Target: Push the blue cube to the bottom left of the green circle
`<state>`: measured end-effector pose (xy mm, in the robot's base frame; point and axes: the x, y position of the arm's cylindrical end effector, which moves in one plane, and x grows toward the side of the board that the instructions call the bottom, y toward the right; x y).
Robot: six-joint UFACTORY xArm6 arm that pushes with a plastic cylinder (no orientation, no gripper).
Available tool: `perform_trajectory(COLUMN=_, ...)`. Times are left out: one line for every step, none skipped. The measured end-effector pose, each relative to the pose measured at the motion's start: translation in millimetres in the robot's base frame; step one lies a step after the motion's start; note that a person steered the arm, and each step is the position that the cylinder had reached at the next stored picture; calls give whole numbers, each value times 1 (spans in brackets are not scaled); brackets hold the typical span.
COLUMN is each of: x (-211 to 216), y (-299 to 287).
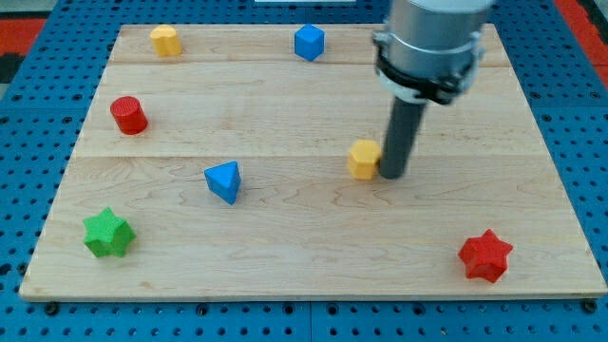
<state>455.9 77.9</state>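
Underneath, pale wooden board [285, 247] on blue pegboard [28, 95]; no end effector, rod only.

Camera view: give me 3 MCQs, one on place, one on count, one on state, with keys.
1. Where is my tip?
A. beside the green star
B. just right of the yellow block
C. on the red cylinder

2. How many blue blocks are on the board?
A. one
B. two
C. three

3. The blue cube is:
A. touched by my tip
B. off the board
C. apart from my tip, near the view's top

Key: 1 B, the rod ends against the yellow block. 2 B, the blue cube and a blue triangular block. 3 C, it sits alone near the top edge.
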Motion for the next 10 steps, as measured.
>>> perform_trajectory(x=-15, y=-57)
perform_trajectory(x=-26, y=-23)
perform_trajectory(x=-29, y=-25)
perform_trajectory(x=-42, y=-24)
perform_trajectory(x=-96, y=-60)
perform_trajectory(x=-128, y=-154)
perform_trajectory(x=-186, y=-194)
perform_trajectory(x=-232, y=-197)
perform_trajectory(x=-263, y=-140)
perform_trajectory(x=-240, y=-117)
